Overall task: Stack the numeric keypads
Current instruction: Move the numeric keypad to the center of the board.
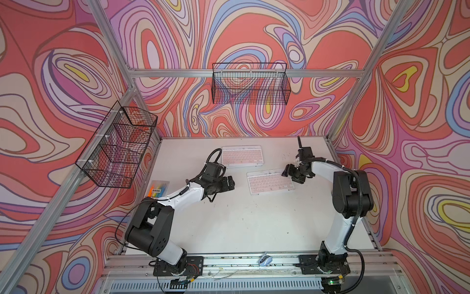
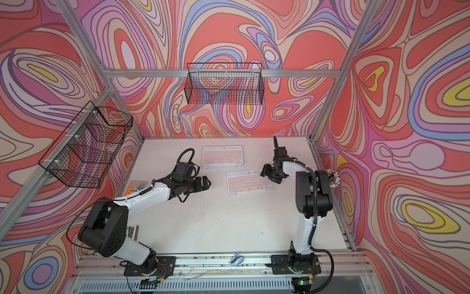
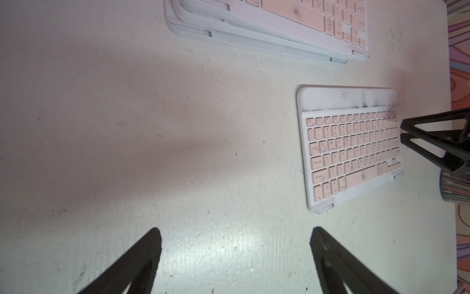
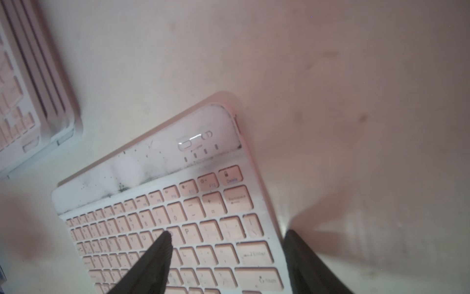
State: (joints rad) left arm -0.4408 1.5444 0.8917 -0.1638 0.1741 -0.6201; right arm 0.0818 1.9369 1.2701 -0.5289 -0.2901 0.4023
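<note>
My right gripper (image 4: 229, 234) has its jaws apart across the short end of the loose pink keypad (image 1: 270, 182), which lies flat and slightly skewed on the tabletop (image 1: 241, 224). One black, ribbed, tapering finger is over the keys and the other is just past the rim. My left gripper (image 3: 235, 229) hangs over bare tabletop near the keypad's other end, jaws wide and holding nothing. The stack of keypads (image 1: 241, 155) sits further back, apart from the loose one, its layered edges a little staggered. The likely risk is that the body is slim and flush with the surface, so a closing finger may ride over the smooth rounded frame and push the keypad away, or press keys, instead of getting under it. Held by one end only, the long flat body could droop or swing and land askew, and smooth frames may slide on each other. The frame looks like pale glossy plastic, smudged dark along its top strip, and the keys are low pink squares.
</note>
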